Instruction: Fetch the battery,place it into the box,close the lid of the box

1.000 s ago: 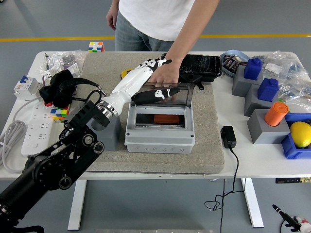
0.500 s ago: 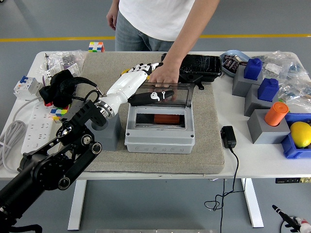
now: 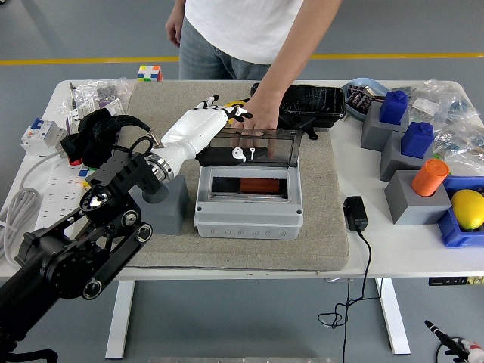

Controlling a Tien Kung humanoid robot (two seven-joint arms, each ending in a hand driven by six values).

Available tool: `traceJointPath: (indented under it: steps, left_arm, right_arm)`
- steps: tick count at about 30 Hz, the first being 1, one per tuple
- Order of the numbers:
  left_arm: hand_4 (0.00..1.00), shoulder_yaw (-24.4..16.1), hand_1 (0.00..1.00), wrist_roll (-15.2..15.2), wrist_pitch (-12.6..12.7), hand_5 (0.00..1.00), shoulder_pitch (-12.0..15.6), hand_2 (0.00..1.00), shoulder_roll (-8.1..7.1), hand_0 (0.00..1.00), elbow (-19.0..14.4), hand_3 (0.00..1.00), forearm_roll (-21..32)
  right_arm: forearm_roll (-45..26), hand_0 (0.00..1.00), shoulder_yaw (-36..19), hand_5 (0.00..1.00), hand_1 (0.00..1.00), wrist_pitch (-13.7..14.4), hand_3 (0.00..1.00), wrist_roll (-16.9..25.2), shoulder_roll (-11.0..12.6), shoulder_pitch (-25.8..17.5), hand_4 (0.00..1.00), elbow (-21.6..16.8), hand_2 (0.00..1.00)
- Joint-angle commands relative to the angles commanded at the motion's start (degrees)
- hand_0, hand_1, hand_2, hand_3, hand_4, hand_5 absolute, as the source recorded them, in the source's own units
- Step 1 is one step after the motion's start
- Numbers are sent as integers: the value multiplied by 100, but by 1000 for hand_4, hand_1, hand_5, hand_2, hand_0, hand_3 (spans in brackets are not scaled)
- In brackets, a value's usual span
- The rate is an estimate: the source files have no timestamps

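Note:
The grey box [image 3: 249,215] stands on the beige mat with its dark see-through lid [image 3: 265,147] tilted up at the back. An orange battery [image 3: 259,185] lies inside the box opening. My left hand [image 3: 225,132] is at the lid's left end: its white fingers [image 3: 219,112] stretch out behind the lid's top edge and the thumb lies across the lid's front. The fingers are partly bent, not curled around anything. A person's hand [image 3: 259,119] rests on the top edge of the lid from the far side. My right hand shows at the lower right corner.
A black tray [image 3: 311,106] sits behind the box. A grey block [image 3: 170,206] stands by my left forearm. To the left are a black cable heap [image 3: 98,136] and a power strip [image 3: 53,198]. A black adapter [image 3: 355,213], grey blocks [image 3: 412,200], an orange cylinder [image 3: 429,178] and a lemon [image 3: 469,208] lie right.
My left hand has sunk a little and turned, its fingers still near the lid's left end. The person's hand has stayed on the lid's top edge. The lid remains tilted up.

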State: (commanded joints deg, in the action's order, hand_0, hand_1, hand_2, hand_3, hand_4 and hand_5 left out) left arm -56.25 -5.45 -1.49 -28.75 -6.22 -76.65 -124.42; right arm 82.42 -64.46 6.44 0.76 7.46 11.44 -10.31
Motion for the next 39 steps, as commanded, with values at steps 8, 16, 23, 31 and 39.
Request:
traceJointPath:
  steps: [8, 16, 23, 31, 39]
  left_arm:
    - [998, 39, 776, -68, -123, 998, 12, 723, -157, 980, -200, 767, -58]
    - [998, 261, 779, -176, -239, 998, 63, 725, -473, 989, -634, 767, -77]
    - [998, 499, 788, -289, -345, 998, 89, 728, -878, 992, -1113, 767, -29]
    - [998, 670, 791, -366, -435, 998, 135, 727, -1195, 998, -1518, 768, 15]
    - [998, 1184, 796, -382, -516, 998, 53, 732, -1649, 998, -1766, 775, 304]
  right_arm:
    - [30, 878, -31, 998, 828, -1, 838, -6, 15, -14, 998, 0, 796]
    - [32, 878, -41, 998, 822, 1, 838, -5, 36, 7, 998, 0, 795]
    - [74, 877, -108, 998, 823, 4, 838, -8, 70, 21, 998, 0, 796]
    - [27, 877, -78, 998, 822, 9, 838, -2, 80, 35, 998, 0, 797]
    - [40, 876, -112, 998, 820, 15, 838, -7, 109, 50, 998, 0, 795]
